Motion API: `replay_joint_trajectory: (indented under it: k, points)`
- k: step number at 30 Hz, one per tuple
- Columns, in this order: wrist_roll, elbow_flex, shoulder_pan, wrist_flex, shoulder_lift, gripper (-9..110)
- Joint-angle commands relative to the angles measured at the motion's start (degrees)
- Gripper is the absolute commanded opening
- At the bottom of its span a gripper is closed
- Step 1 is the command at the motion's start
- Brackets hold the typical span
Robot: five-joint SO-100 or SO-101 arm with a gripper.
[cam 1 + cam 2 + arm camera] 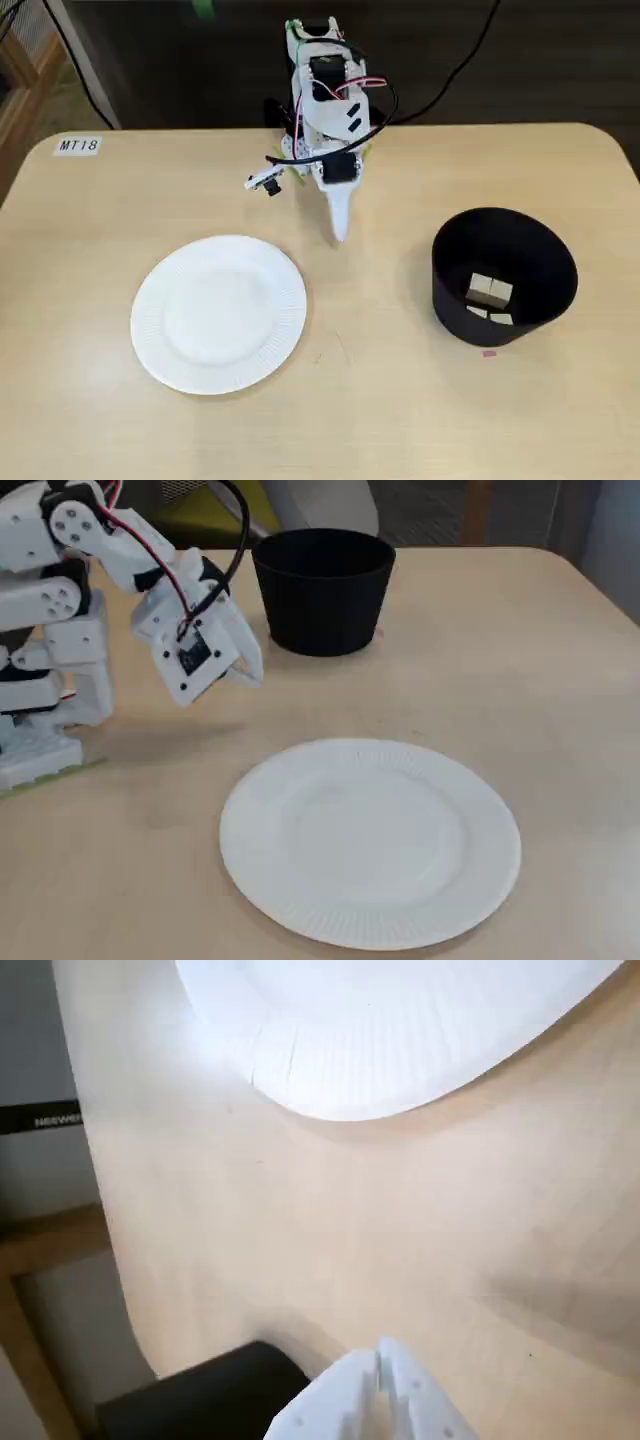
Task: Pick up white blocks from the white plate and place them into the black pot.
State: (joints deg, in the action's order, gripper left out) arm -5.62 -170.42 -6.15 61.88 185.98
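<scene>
The white plate (219, 312) lies on the table, bare, with no blocks on it; it also shows in another fixed view (370, 837) and at the top of the wrist view (390, 1030). Several white blocks (489, 295) lie inside the black pot (520, 262), at the right in a fixed view. The pot also shows in the other fixed view (322, 590) and in the wrist view (200, 1400). My gripper (338, 232) is shut and empty, held above the table between plate and pot; it also shows in the other views (250, 673) (385, 1380).
The arm's base (40, 730) stands at the table's far edge. A label "MT18" (78, 145) is stuck at the far left corner. A small pink mark (489, 352) lies by the pot. The table edge (95, 1210) runs close at the left of the wrist view.
</scene>
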Motion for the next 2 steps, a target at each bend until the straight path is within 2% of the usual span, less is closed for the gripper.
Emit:
replay_joint_trajectory:
  k: [1, 2]
  points:
    - [0.00, -0.09, 0.09, 0.18, 0.35, -2]
    - [0.00, -0.09, 0.09, 0.18, 0.35, -2]
